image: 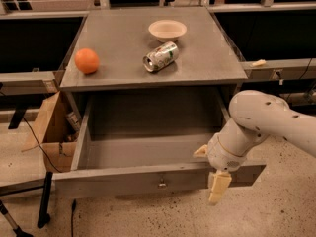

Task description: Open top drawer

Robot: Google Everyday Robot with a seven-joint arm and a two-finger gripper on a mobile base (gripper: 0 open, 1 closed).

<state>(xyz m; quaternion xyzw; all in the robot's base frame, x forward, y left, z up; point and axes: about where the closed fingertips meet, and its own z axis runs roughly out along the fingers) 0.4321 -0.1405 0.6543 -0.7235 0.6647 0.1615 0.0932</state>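
- The grey cabinet [123,48] fills the middle of the scene, its flat top carrying three small things.
- The top drawer [113,180] stands wide open beneath that top. Its front panel is at the near side and its deep grey inside is bare to view. A small round knob [161,183] sits at the centre of the panel.
- The white robot arm [269,117] reaches in from the right and bends down toward the drawer's near right corner.
- The gripper [206,177] is at the right end of the drawer front with its claw spread and pinching nothing. One finger [201,151] lies over the panel's top edge, just inside the drawer. The other [218,186] hangs down in front of the panel.
- A cardboard box [47,127] stands on the floor just left of the cabinet.
- A pale bowl [167,29] sits upright at the far middle of the top.
- A silver can [160,57] lies on its side just near of the bowl.
- An orange [87,60] rests near the left edge, well apart from the can.
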